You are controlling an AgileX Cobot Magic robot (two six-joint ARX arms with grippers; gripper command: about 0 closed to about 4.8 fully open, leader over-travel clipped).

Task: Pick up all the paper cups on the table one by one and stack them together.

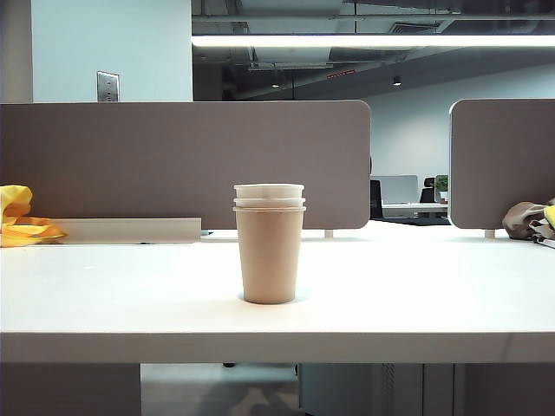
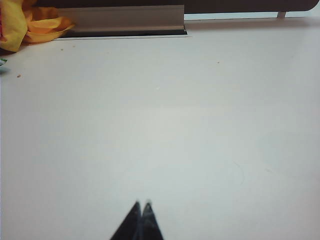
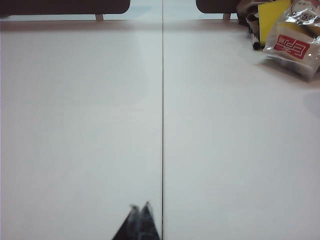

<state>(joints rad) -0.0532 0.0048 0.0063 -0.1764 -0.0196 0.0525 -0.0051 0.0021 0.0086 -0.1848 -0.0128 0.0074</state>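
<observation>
The paper cups (image 1: 269, 245) stand as one upright stack at the middle of the white table (image 1: 104, 295): a tan-brown cup outside, with two white rims showing above its rim. Neither arm appears in the exterior view. My left gripper (image 2: 142, 204) is shut and empty, hovering over bare tabletop, with no cup in the left wrist view. My right gripper (image 3: 140, 206) is also shut and empty, beside a dark seam (image 3: 162, 125) in the tabletop; no cup shows in the right wrist view either.
Grey-brown divider panels (image 1: 182, 165) run along the table's back. A yellow cloth (image 1: 17, 217) lies at the back left beside a pale rail (image 1: 130, 230). At the back right sit a crinkled bag with a red label (image 3: 294, 46) and a yellow item (image 3: 272, 15).
</observation>
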